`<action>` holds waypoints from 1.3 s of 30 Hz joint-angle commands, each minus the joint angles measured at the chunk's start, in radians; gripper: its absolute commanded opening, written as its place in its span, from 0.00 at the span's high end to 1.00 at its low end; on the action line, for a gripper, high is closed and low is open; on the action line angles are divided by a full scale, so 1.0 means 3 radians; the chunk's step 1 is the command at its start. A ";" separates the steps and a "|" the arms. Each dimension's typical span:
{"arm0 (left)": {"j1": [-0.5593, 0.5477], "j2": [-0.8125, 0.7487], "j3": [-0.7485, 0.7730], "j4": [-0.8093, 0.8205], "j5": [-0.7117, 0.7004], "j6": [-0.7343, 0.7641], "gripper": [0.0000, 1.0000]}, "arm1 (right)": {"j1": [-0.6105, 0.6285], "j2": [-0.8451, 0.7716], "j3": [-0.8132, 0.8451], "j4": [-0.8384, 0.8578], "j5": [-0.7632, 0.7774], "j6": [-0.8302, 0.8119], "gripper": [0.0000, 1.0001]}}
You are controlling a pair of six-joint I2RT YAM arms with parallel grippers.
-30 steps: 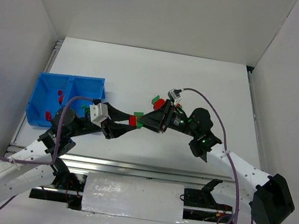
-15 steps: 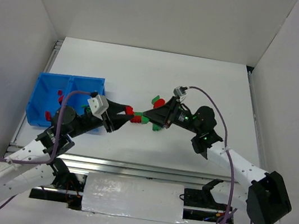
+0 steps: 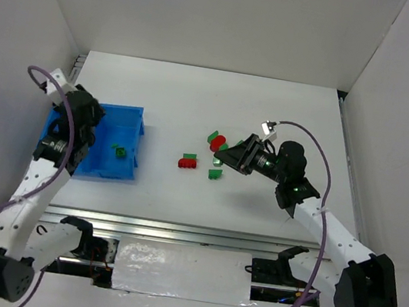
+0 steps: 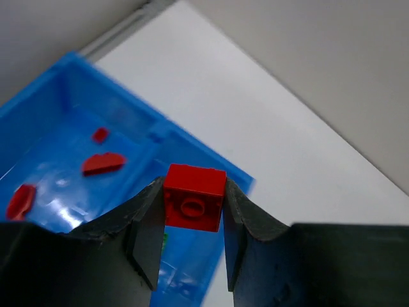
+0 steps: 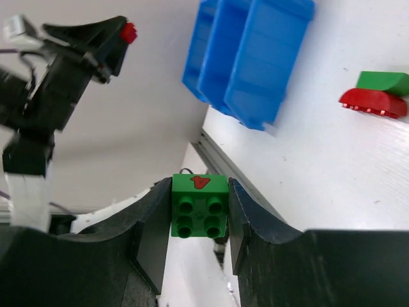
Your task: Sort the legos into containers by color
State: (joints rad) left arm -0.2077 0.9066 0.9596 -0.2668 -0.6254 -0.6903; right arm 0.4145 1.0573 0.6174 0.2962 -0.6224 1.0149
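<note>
Pinching a red brick [image 4: 193,206] by its flat sides, the left gripper [image 4: 192,192] hangs over the blue bin [image 3: 122,109]. The right gripper [image 5: 199,192] likewise pinches a green brick [image 5: 199,214] above the table [image 3: 289,112]. Both bricks look light, hard and slick.

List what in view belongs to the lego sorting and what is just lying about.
Belongs to the job:
red brick in the left gripper
green brick in the right gripper
loose legos on the table
blue bin

Just there:
purple cable
metal rail at the near edge
</note>
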 commanded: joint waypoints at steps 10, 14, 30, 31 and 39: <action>0.1096 0.1099 0.0130 -0.0803 -0.0272 -0.1268 0.87 | 0.0045 -0.0242 0.0294 -0.0517 -0.0052 -0.0688 1.00; 0.1168 0.1023 -0.0018 -0.0690 -0.0180 -0.1273 0.28 | 0.0065 -0.0175 0.0330 -0.0568 -0.0068 -0.0780 1.00; 0.1311 -0.0050 0.0248 -0.0696 0.1208 -0.0364 0.01 | 0.1644 0.1744 0.2285 -0.1079 0.1863 -0.1246 0.98; 0.1311 -0.0213 0.0232 -0.0675 0.1301 -0.0257 0.01 | 0.1701 0.1925 0.2445 -0.1095 0.1976 -0.1241 0.98; 0.1321 -0.0414 0.0483 -0.0988 0.1742 0.0593 0.00 | 0.1937 0.3673 0.4560 -0.1642 0.2570 -0.1573 0.93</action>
State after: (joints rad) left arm 0.1864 0.7879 1.0954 -0.5350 -0.2024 -0.6479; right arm 0.9863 2.0476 1.8042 -0.1040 0.0315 0.6090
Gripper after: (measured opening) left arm 0.994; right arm 0.431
